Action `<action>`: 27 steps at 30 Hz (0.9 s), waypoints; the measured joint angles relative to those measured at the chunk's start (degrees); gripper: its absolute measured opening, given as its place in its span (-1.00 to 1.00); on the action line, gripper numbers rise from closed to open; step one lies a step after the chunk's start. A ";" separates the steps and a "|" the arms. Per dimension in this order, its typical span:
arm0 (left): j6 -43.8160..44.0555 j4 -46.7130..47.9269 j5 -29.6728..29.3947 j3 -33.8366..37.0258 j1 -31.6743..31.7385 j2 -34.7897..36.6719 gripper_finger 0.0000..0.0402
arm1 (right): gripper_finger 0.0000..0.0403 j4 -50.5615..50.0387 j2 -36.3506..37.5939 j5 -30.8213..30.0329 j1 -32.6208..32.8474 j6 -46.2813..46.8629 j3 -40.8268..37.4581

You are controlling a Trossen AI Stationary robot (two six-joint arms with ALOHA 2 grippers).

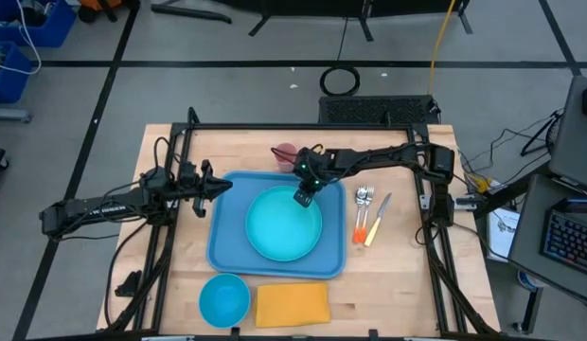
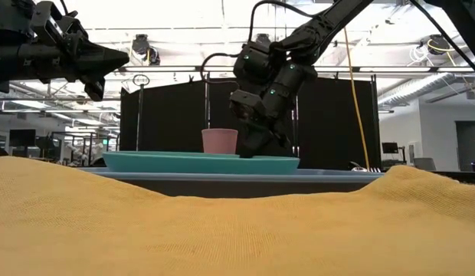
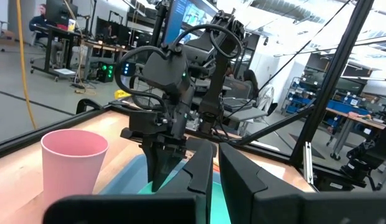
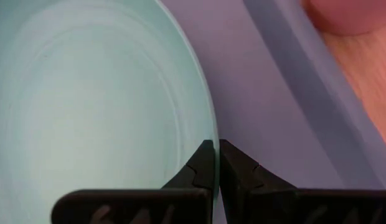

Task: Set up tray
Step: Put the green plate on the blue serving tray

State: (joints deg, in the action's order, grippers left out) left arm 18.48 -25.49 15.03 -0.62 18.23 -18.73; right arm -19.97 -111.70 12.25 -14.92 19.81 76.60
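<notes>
Tray-wise, the large light-blue rectangular plastic tray (image 1: 229, 248) with its raised rim is lying mid-table, long axis running from left to right across the table, with the round teal plate (image 1: 279, 227) sitting inside it. The right gripper (image 1: 303, 197) is reaching in over the tray's far side, fingers pinched together on the plate's rim as the right wrist view shows, so it is by far the nearer arm. The left gripper (image 1: 218, 188) is hovering clenched and empty just off the tray's far left corner. Outside the tray, a pink plastic cup (image 1: 285, 152) is standing just beyond the far rim, metal cutlery (image 1: 367, 216) is lying to the right, and a blue bowl (image 1: 223, 297) and orange square napkin (image 1: 292, 305) are waiting near the front edge. Any release probably wants a straight lift, since the cup is crowding the far side.
</notes>
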 joint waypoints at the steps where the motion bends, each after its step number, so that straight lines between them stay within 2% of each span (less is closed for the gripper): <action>1: 0.00 0.01 0.01 0.00 -0.01 0.01 -0.85 | -1.00 -0.04 0.00 0.00 0.02 0.01 0.00; 27: 1.18 0.01 0.02 0.00 -0.01 0.01 -0.85 | -0.96 -0.02 0.00 0.10 0.07 -1.32 0.00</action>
State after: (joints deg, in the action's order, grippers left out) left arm 19.66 -25.47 15.05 -0.62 18.22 -18.72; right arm -19.99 -111.70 12.35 -14.85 18.49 76.60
